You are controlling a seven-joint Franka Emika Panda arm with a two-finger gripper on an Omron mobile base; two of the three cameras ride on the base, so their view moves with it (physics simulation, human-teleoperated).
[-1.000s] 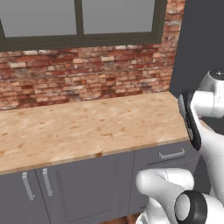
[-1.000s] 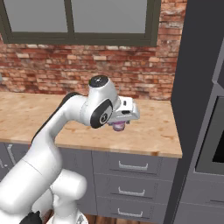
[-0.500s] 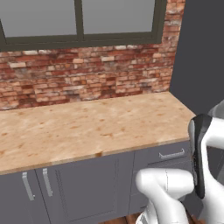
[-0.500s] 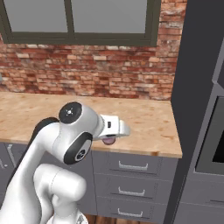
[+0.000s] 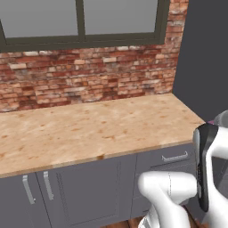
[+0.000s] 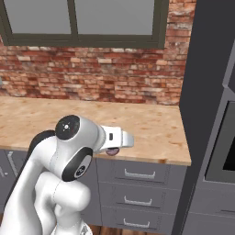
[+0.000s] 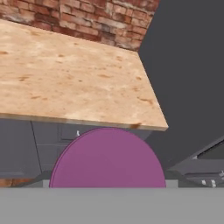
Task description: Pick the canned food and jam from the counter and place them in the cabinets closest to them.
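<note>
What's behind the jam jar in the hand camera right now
Behind the jam lie the wooden counter, grey drawer fronts below its edge, and a dark tall unit. The jar hides the lower drawers.

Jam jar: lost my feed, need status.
End effector shut on jam, carried off the counter, in front of its edge. Tall dark unit close on the right. Nothing else near.

We are in a kitchen. We see a long wooden counter over grey drawer units, backed by a brick wall and window.
</note>
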